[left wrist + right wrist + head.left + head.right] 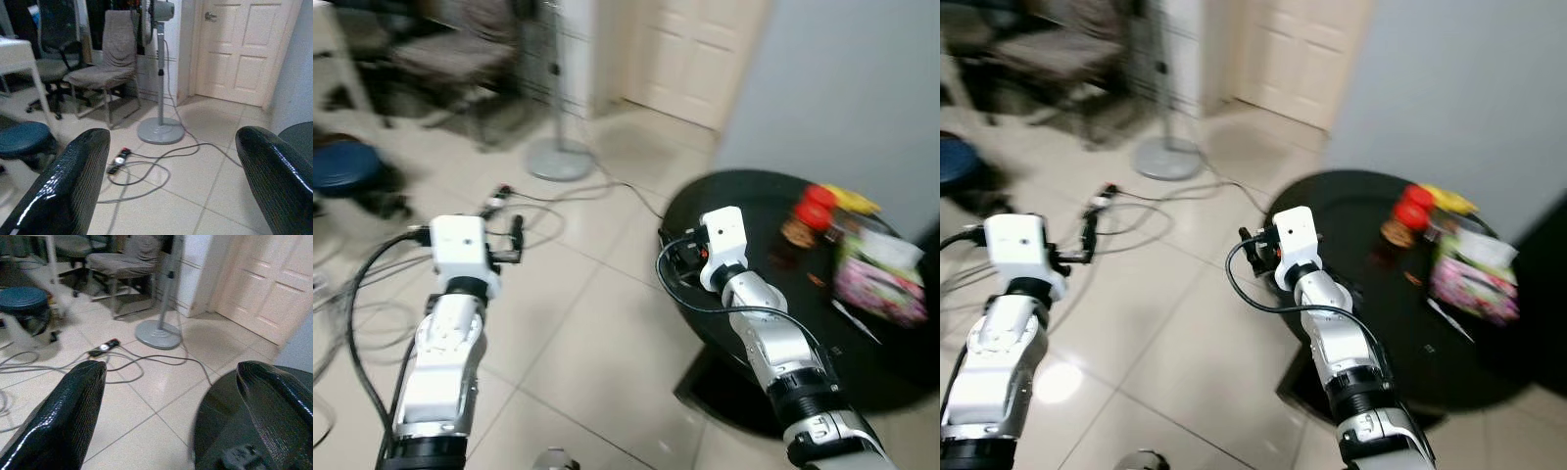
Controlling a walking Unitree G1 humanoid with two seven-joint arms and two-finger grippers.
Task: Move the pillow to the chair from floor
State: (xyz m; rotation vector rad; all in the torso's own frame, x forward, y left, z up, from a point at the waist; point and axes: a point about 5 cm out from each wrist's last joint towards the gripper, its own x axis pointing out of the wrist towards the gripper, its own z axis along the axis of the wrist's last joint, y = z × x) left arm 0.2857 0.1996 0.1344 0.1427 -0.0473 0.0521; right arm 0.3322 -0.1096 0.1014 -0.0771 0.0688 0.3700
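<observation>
Grey chair (105, 58), left pincer (171, 196) open, right pincer (171, 431) open

Grey-covered chair (105, 63) stands upright beside fan

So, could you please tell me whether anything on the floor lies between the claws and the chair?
Yes: a power strip and loose cables lie across the tiles, and a fan base stands beside the chair.

Pale tiled floor (587, 323) with a round black table (862, 352), a fan stand (160, 129) and a cream panelled door (242, 49).
</observation>
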